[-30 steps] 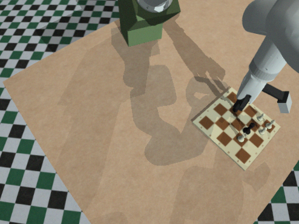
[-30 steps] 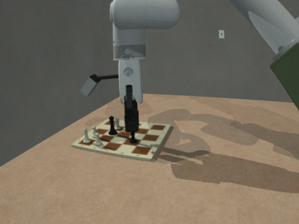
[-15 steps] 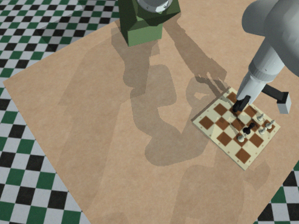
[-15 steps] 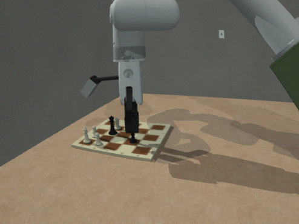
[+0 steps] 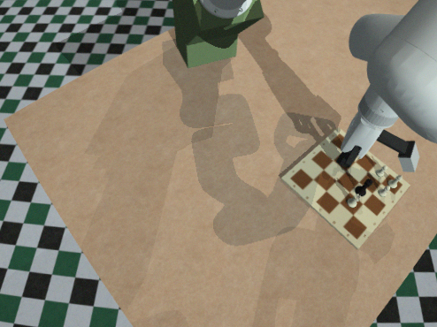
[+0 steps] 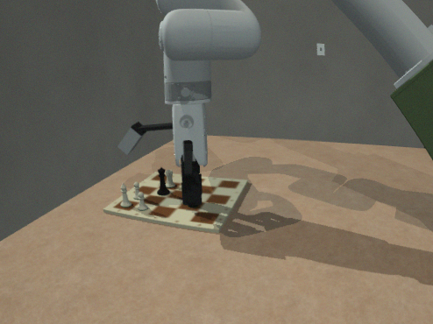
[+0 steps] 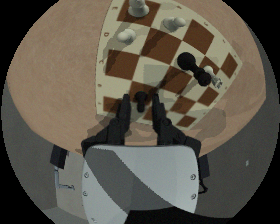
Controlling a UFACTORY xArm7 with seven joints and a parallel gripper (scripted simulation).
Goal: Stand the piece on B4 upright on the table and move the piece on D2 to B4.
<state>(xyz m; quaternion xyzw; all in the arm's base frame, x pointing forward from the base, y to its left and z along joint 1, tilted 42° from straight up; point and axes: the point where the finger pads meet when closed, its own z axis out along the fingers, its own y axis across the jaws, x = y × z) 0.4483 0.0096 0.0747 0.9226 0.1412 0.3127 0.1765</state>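
Note:
A small chessboard (image 5: 293, 177) (image 6: 210, 226) (image 7: 104, 66) lies on the tan table, at the right in the top view. My gripper (image 5: 346, 163) (image 6: 191, 198) (image 7: 141, 101) is down on the board with its fingers partly open. They stand on either side of a small black piece (image 7: 143, 98) without visibly pressing on it. In the top and exterior views the dark fingers hide that piece. A taller black piece (image 5: 363, 188) (image 6: 163, 182) (image 7: 190, 66) stands upright a square or two away. Several white pieces stand along the far side, such as a pawn (image 5: 352, 201) (image 6: 141, 201) (image 7: 126, 35).
The green robot base (image 5: 208, 34) stands at the table's back. The wrist camera bracket (image 5: 407, 154) (image 6: 131, 140) sticks out beside the gripper. A checkered floor (image 5: 44, 264) surrounds the table.

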